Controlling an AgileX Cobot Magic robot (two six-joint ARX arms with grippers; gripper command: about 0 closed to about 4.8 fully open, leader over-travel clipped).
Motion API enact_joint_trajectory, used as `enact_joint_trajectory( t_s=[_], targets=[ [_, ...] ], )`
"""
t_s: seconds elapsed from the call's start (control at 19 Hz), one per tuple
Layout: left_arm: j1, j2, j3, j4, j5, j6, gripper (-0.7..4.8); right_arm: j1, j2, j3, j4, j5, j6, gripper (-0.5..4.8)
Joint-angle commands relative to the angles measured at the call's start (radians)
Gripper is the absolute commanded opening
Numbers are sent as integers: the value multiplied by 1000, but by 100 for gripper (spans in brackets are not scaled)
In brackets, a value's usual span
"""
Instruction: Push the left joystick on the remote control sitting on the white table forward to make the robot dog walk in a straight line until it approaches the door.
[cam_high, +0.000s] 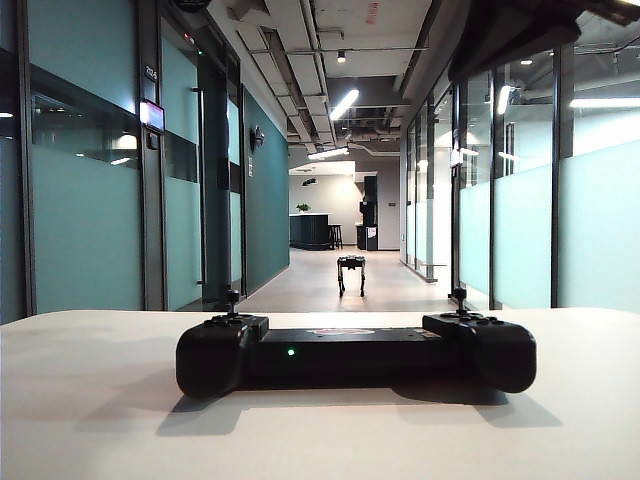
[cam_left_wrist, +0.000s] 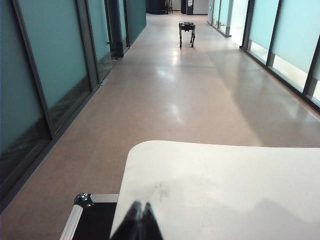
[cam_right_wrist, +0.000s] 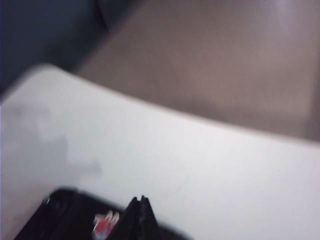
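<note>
On the matte white table (cam_high: 90, 400), the glossy black remote (cam_high: 355, 352) lies well below the right gripper (cam_right_wrist: 141, 210), fingers pressed together; the left gripper (cam_left_wrist: 138, 220), likewise closed, hovers well apart at the table's edge; the dog (cam_high: 351, 273) stands at twelve o'clock.

No wording could be read anywhere. A reddish logo sat on the flat middle bar of the remote control (cam_high: 355, 352), too small in the exterior view and too blurred in my right wrist view to make out. A small lit sign (cam_high: 152, 115) hung on the door frame at the left of the corridor, and a tiny label stood above it; the characters on both stayed illegible.
</note>
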Motion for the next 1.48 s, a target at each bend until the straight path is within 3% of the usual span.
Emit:
enact_joint_trajectory(
  t_s=[0.05, 0.16, 0.32, 0.58, 1.05, 1.37, 1.48],
  targets=[
    [1, 0, 3, 11, -3, 0, -5, -42, -89, -90, 137, 5, -72, -1],
    [1, 0, 3, 11, -3, 0, -5, -80, -153, -142, 137, 4, -180, -1],
    [1, 0, 3, 11, -2, 1, -5, -159, -249, -211, 137, 2, -247, -1],
    [1, 0, 3, 11, -3, 1, -5, -315, -488, -391, 195, 2, -247, -1],
    [1, 0, 3, 11, 1, 0, -5, -502, -839, -653, 242, 2, -246, -1],
    [1, 0, 3, 11, 2, 0, -5, -566, -996, -777, 274, -2, -246, -1],
    [1, 0, 3, 11, 1, 1, -5, -586, -996, -797, 304, -64, -244, -1]
  ],
)
